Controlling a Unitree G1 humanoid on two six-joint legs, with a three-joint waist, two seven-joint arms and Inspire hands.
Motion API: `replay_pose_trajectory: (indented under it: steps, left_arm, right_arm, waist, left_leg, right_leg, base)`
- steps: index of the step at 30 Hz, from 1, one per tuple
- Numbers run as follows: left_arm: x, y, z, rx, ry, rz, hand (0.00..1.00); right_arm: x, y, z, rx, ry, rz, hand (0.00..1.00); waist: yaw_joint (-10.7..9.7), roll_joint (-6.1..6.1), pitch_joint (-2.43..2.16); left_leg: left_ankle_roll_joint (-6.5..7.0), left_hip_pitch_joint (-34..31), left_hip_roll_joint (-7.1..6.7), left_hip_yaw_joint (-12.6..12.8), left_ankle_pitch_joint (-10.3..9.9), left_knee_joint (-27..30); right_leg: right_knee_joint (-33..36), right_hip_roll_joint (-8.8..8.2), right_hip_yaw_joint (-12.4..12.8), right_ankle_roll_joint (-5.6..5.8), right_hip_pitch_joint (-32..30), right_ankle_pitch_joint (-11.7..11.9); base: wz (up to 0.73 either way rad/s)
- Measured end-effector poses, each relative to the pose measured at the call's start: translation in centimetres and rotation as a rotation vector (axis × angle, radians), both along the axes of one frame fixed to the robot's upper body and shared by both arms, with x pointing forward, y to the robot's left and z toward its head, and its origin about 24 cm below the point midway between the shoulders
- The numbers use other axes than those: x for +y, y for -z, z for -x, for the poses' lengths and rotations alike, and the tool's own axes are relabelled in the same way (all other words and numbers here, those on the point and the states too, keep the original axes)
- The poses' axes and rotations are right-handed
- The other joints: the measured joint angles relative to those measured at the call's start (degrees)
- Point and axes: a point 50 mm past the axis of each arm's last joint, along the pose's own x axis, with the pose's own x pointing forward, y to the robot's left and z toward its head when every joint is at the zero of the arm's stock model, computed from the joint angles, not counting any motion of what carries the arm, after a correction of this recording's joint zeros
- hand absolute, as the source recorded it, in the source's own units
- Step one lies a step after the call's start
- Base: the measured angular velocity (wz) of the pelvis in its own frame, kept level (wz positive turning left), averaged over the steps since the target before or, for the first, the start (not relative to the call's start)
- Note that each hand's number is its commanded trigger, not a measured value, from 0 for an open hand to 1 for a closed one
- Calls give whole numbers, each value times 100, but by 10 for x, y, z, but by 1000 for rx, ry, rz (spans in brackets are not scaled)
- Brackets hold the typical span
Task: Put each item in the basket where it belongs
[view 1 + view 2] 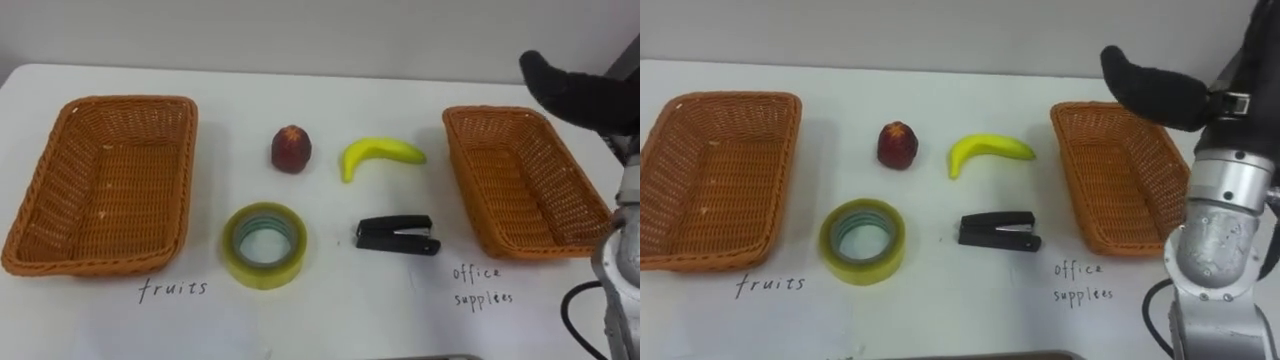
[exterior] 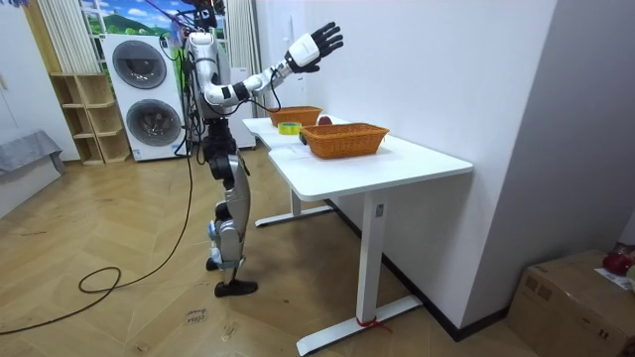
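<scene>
On the white table [image 1: 330, 315] a red apple [image 1: 291, 149] and a yellow banana [image 1: 380, 154] lie side by side in the middle. In front of them sit a roll of clear tape [image 1: 264, 245] and a black stapler [image 1: 396, 236]. An empty wicker basket [image 1: 40, 235] stands at the left. A second empty wicker basket [image 1: 463, 175] stands at the right. My right hand [image 1: 572, 92] is raised high above the right basket, holding nothing. In the room view this right hand [image 2: 316, 45] has its fingers spread open.
A handwritten label [image 1: 173, 289] lies on the table before the left basket and another label [image 1: 482, 285] before the right one. I stand at the table's long side. Two washing machines [image 2: 149, 94] and a shelf [image 2: 84, 119] are behind me, a cardboard box [image 2: 575, 297] by the wall.
</scene>
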Motion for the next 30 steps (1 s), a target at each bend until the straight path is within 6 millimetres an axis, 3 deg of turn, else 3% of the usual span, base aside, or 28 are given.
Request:
replay_pose_trajectory:
  steps: [6,10,21,30]
  left_arm:
    - [8,-1,2,13,3,-19,0]
    - [10,-2,1,10,4,-31,0]
    - [10,-3,-10,-14,30,-45,0]
    - [8,-3,-15,-24,76,-41,0]
  right_arm:
    - [8,2,-3,69,-55,144,0]
    - [12,3,-4,94,-78,195,0]
    - [24,10,-7,166,-196,243,0]
    - [32,21,-9,235,-268,262,0]
  waist:
    - [-2,-97,-58]
    - [16,-140,-42]
    - [157,-103,-8]
    - [143,-134,36]
  left_leg:
    - [0,8,1,-27,0,5]
    - [0,7,-1,-28,1,8]
    - [8,-1,-6,-43,5,-2]
    - [8,-3,-6,-45,6,2]
  right_leg:
    - [1,-7,-35,-6,27,5]
    - [1,-12,-38,-9,29,21]
    - [7,-24,-71,-7,25,33]
    - [-5,-24,-76,-6,32,33]
  base:
    - [2]
    - [0]
    - [1]
    - [0]
